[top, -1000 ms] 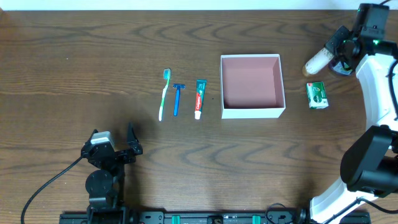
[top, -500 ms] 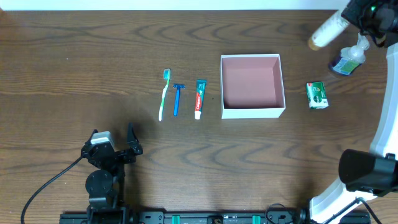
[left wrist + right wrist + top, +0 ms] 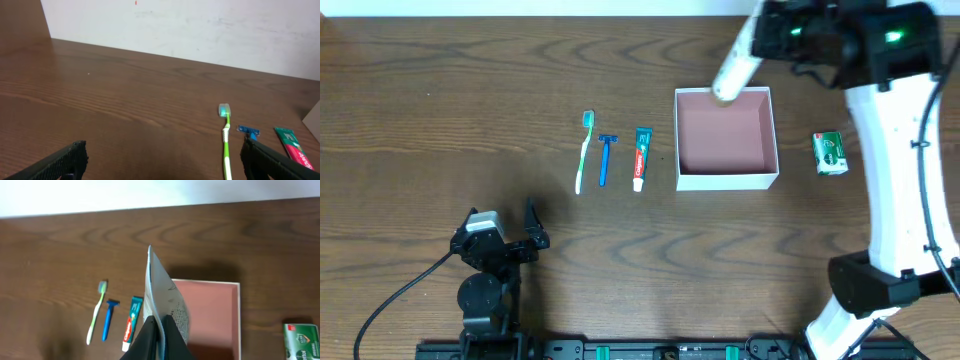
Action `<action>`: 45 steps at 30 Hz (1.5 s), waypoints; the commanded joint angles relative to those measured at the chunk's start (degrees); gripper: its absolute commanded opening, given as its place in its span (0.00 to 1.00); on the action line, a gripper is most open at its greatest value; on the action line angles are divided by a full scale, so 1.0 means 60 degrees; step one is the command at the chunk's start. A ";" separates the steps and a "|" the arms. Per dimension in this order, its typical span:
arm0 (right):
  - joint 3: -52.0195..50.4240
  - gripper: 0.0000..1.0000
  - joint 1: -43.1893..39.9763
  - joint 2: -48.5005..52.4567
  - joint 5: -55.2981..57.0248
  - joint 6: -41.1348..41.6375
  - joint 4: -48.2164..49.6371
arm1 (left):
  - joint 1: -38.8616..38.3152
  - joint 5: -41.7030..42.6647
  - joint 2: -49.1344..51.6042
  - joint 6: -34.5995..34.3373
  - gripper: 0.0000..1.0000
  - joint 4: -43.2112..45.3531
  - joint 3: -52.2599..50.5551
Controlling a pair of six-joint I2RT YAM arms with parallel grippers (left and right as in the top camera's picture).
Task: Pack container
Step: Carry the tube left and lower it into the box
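My right claw (image 3: 159, 336) clenched on white tube (image 3: 162, 295). Box (image 3: 220, 315) sits below claw, tube tip above its edge. Risk: releasing here, tube hits rim, tumbles outside. Left claw (image 3: 162, 162) released, idle.

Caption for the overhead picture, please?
Right pincer holds a white tube over the container's edge; toothbrush, razor, toothpaste lie beside it.

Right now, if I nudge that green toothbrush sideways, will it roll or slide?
The toothbrush probably slides rather than rolls: its handle lies flat on the table. It looks thin and straight, so likely light and stiff. Nudged at one end, it may pivot toward the razor beside it.
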 commanded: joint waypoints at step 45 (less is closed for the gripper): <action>-0.0630 0.01 0.1162 0.2608 0.1177 0.0714 0.1701 | 0.0036 -0.0251 -0.0004 -0.0007 0.98 -0.0321 -0.0219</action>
